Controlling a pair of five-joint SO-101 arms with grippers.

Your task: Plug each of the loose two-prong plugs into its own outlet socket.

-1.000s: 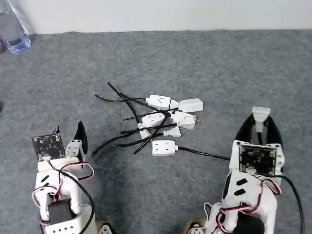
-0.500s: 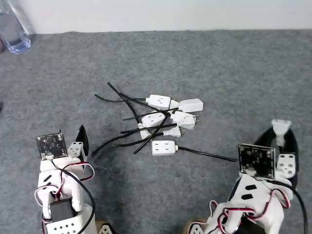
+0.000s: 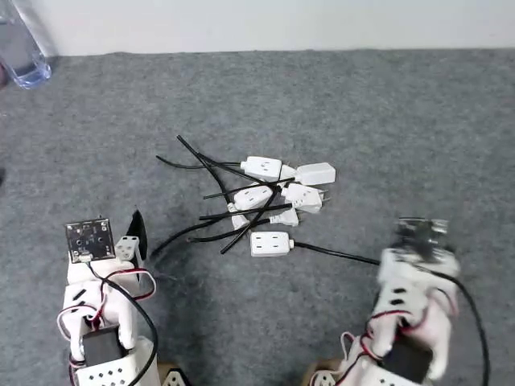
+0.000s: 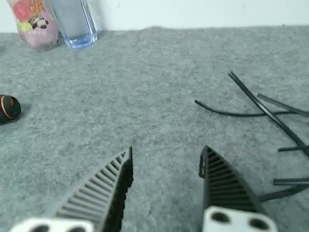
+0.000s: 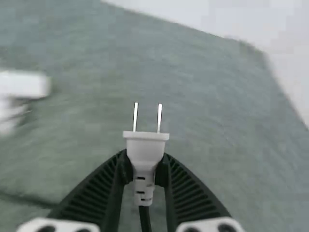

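From above, white sockets [image 3: 265, 168] and plugs [image 3: 304, 196] lie heaped with black cords [image 3: 208, 170] in the middle of the carpet [image 3: 386, 121]. At the left wrist, the left gripper [image 4: 166, 166] hangs spread above the carpet, near the cords. At the right wrist, the right gripper [image 5: 145, 157] pinches a white plug [image 5: 145, 141], prongs pointing away.

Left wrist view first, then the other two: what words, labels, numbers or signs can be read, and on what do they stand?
Nothing can be read as text.
On the pink container: coloured print, too blurred to read.
On the circuit board of the left arm: markings too small to read.
On the plug: no print to be seen.
On the nearest socket: no print to be seen.
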